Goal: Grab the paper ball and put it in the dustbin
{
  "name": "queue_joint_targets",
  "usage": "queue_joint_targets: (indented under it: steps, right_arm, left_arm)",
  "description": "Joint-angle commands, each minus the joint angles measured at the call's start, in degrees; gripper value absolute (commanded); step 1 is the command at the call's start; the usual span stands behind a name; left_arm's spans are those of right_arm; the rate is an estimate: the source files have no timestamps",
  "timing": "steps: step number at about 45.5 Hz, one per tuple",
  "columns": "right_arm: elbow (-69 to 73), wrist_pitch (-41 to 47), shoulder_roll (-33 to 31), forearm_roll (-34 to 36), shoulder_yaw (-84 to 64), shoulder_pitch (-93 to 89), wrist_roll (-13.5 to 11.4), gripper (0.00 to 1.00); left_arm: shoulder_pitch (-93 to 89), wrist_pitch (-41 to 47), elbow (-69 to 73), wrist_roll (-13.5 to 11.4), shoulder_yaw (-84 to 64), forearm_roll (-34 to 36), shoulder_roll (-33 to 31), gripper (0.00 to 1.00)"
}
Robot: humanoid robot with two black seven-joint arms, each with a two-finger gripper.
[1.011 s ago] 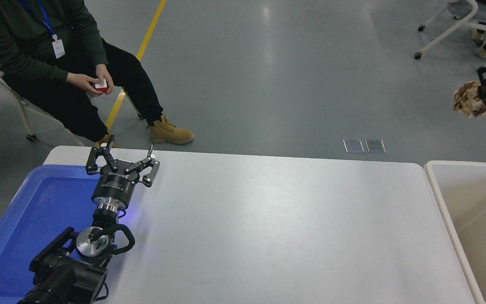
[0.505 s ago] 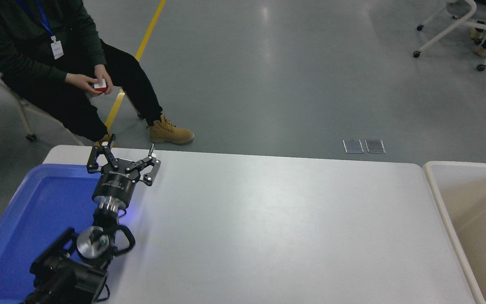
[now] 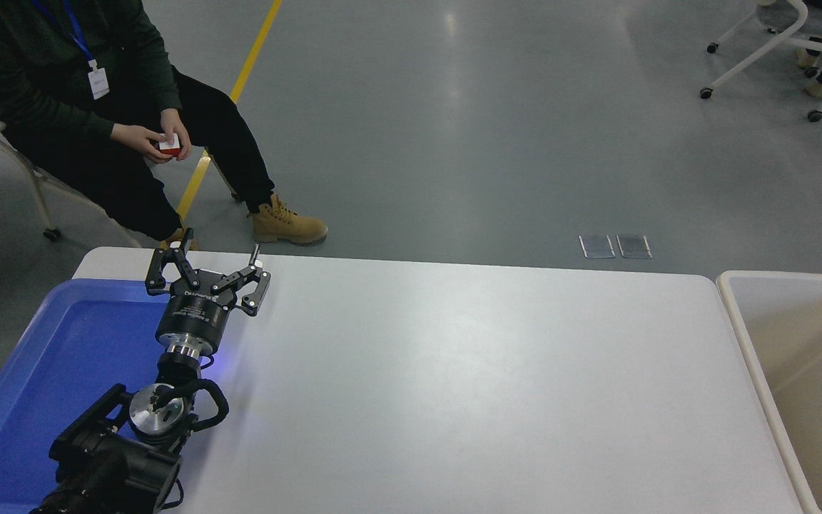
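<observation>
The cream-beige dustbin (image 3: 743,332) stands at the table's right end, cut by the picture's right edge; its inside as far as it shows holds nothing. The tan paper ball is out of view. My right gripper is out of view too. My left gripper (image 3: 218,265) is parked at the lower left over the edge of the blue tray, open and empty.
A bright blue shallow tray (image 3: 47,357) sits at the table's left end under my left arm. A person (image 3: 97,107) sits beyond the far left corner, holding a small red and white thing. Wheeled chairs (image 3: 760,50) stand at the top right.
One second ago my right gripper held the paper ball at the right edge, above the dustbin's far side. It moved right, and both have gone out of view.
</observation>
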Motion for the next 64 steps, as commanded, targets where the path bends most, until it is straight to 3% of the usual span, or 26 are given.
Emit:
queue_joint_targets:
  steps: [1,9,15,33,37,48,51,53,54,64]
  right_arm:
    - [-17.7,-10.2,11.4,11.2,17.3,-26.7,0.0,0.00]
    - [-33.2,-10.4,23.4,11.2,31.8,-40.4,0.0,0.00]
    - [-36.1,-12.4,28.8,11.2,39.1,-44.1,0.0,0.00]
    - [-35.6,-18.2,36.5,11.3,47.4,-49.8,0.1,0.00]
    - [-35.5,-19.3,37.8,11.3,47.5,-50.3,0.3,0.11]
    - [-35.6,-19.7,39.5,11.3,49.0,-51.0,0.4,0.16]
    - [-35.6,-19.7,39.5,11.3,49.0,-51.0,0.5,0.32]
    - [-35.6,-19.4,39.5,11.3,49.4,-51.0,0.5,0.94]
    - [-35.5,-19.3,39.5,11.3,49.6,-51.0,0.5,1.00]
    - [-35.5,-19.3,39.0,11.3,49.8,-51.2,0.5,1.00]
  left_arm:
    - [0.0,0.0,0.0,0.0,0.0,0.0,0.0,0.99]
    - [0.0,0.0,0.0,0.0,0.0,0.0,0.0,0.99]
    - [0.0,0.0,0.0,0.0,0.0,0.0,0.0,0.99]
    - [0.0,0.0,0.0,0.0,0.0,0.0,0.1,0.99]
    - [0.0,0.0,0.0,0.0,0.0,0.0,0.0,0.99]
    - [0.0,0.0,0.0,0.0,0.0,0.0,0.0,0.99]
    - [0.0,0.0,0.0,0.0,0.0,0.0,0.0,0.99]
    - [0.0,0.0,0.0,0.0,0.0,0.0,0.0,0.99]
    - [0.0,0.0,0.0,0.0,0.0,0.0,0.0,0.99]
    - [0.0,0.0,0.0,0.0,0.0,0.0,0.0,0.99]
